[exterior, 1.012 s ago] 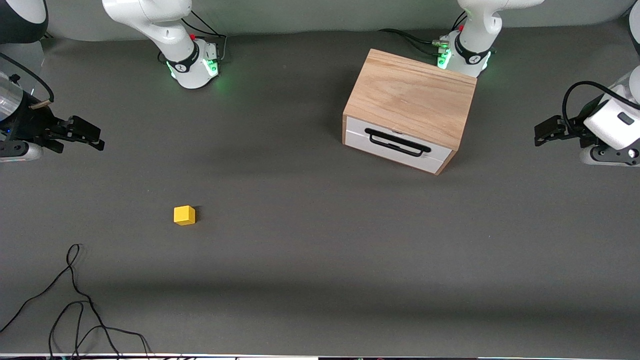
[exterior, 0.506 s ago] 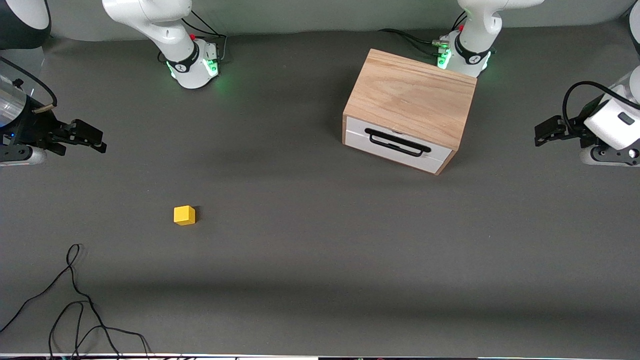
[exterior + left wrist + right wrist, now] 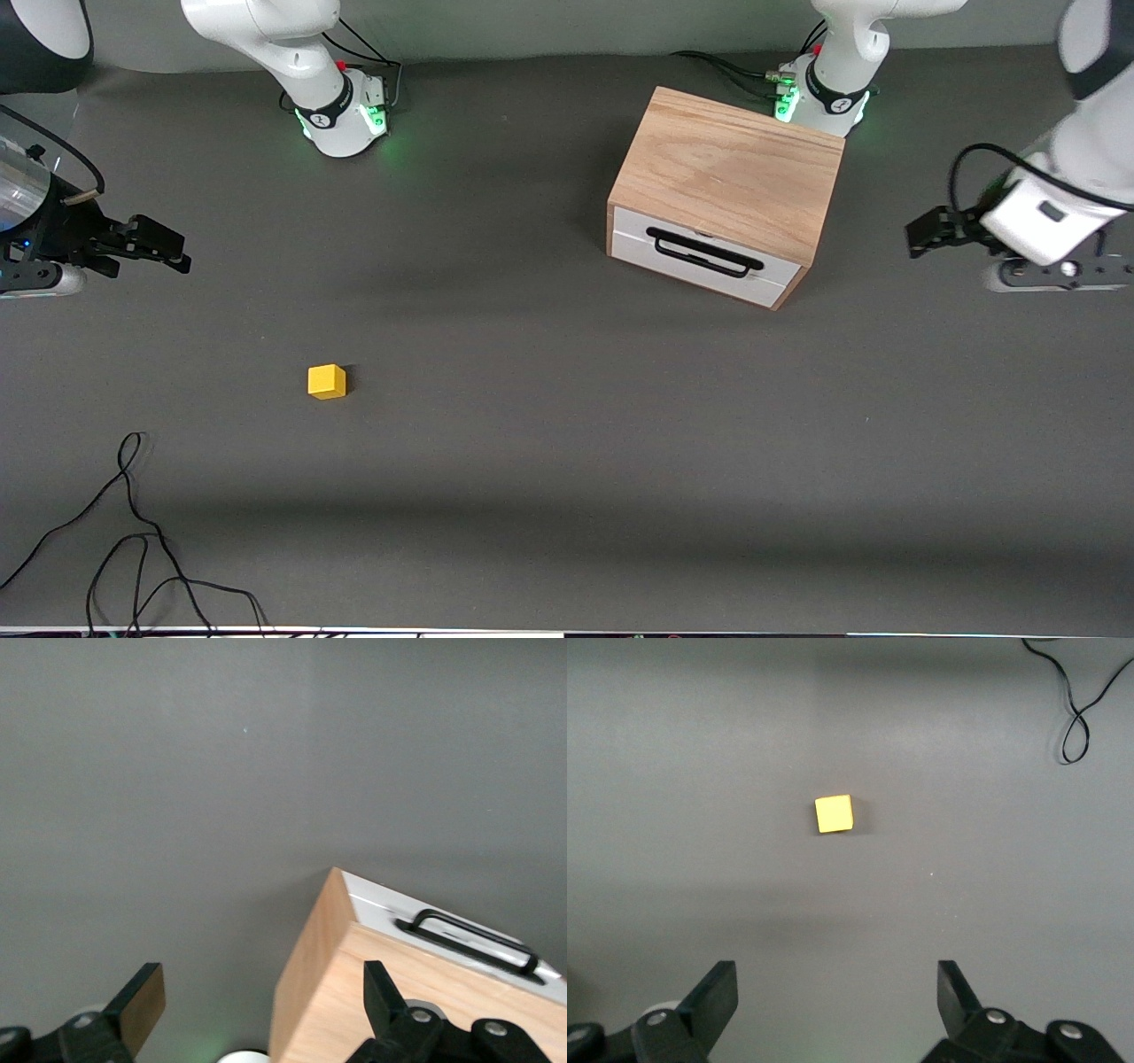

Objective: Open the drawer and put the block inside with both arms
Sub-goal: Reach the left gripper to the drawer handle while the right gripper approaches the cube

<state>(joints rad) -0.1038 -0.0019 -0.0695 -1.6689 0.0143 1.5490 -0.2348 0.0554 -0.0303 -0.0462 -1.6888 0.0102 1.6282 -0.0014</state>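
- The left gripper is moving in toward the cabinet from the left arm's end of the table; a second ago it was hanging closer to that table end, with its wrist just as high.
- Its jaws are standing spread wide and are holding nothing; in the left wrist view the cabinet's corner and the handle are showing past the fingers.
- I am judging this as the start of the reach for the handle, so the opening step is only beginning.
- The drawer is sitting fully closed in the cabinet's front.
- The right gripper is hanging almost still at the right arm's end, jaws released and empty.
- The block is lying on the table, well apart from the cabinet, toward the right arm's end and nearer the front camera; it is sitting ahead of the right gripper in the right wrist view.
- No brand, label or readable writing is showing anywhere.
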